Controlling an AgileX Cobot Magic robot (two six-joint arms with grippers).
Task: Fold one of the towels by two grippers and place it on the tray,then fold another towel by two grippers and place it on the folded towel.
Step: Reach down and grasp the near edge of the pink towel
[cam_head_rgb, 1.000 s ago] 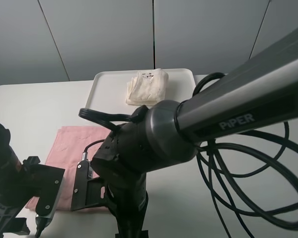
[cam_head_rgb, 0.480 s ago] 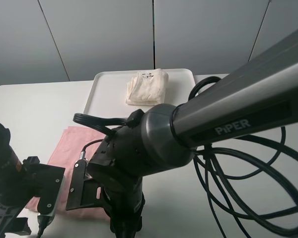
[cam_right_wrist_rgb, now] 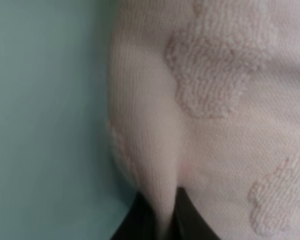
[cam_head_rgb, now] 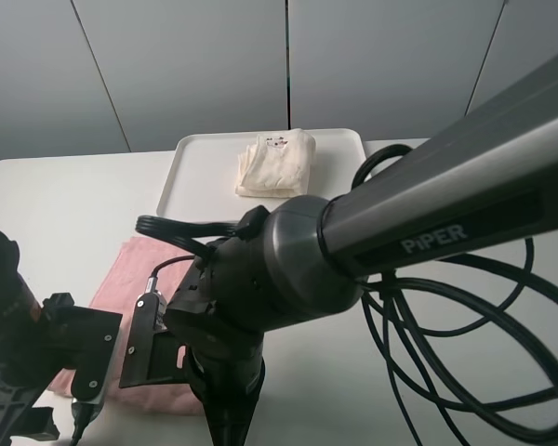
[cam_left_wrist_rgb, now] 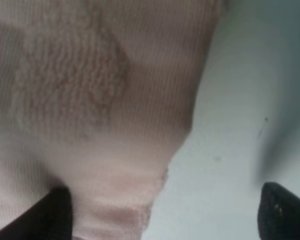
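Observation:
A pink towel (cam_head_rgb: pixel 119 279) lies flat on the white table at the near left. A folded cream towel (cam_head_rgb: pixel 277 163) rests on the white tray (cam_head_rgb: pixel 200 163) at the back. My left gripper (cam_left_wrist_rgb: pixel 165 215) is open, its dark fingertips (cam_left_wrist_rgb: pixel 57 212) wide apart, straddling the pink towel's (cam_left_wrist_rgb: pixel 90 100) edge. My right gripper (cam_right_wrist_rgb: pixel 157 215) is shut on a pinched ridge of the pink towel (cam_right_wrist_rgb: pixel 215 100) at its edge. In the high view my right gripper's tips are hidden under its arm at the towel's near edge.
The right arm's thick dark body (cam_head_rgb: pixel 260 279) crosses the middle and hides the towel's near right part. Black cables (cam_head_rgb: pixel 465 307) loop over the table on the right. Bare white table (cam_head_rgb: pixel 56 195) lies left of the tray.
The right arm has shifted slightly left over the pink towel's near edge. The left arm has barely moved.

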